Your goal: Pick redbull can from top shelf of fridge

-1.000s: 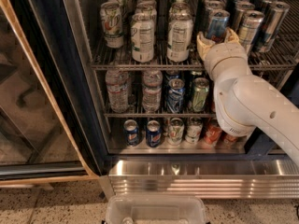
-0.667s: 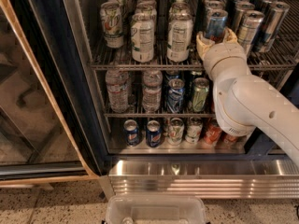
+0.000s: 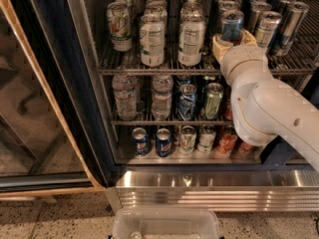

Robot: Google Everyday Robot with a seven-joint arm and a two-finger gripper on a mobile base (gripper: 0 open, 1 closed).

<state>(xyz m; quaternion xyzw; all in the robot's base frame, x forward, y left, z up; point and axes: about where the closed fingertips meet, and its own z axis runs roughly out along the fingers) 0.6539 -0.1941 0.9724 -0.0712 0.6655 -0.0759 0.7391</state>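
The redbull can (image 3: 232, 25), slim with blue and silver panels, stands upright near the front of the top shelf (image 3: 159, 69) of the fridge (image 3: 55, 73). My gripper (image 3: 233, 40) reaches into the shelf from the lower right on a white arm. Its cream fingers (image 3: 218, 45) sit tight against both sides of the can's lower half, hiding that part. The can's base still looks level with the wire rack.
Wide white-labelled cans (image 3: 152, 39) stand left of the redbull can and greyer slim cans (image 3: 267, 29) right of it. Water bottles (image 3: 124, 96) and cans fill the lower racks. The glass door (image 3: 30, 118) is open at left. A clear plastic bin (image 3: 167, 224) lies below the steel base (image 3: 209, 188).
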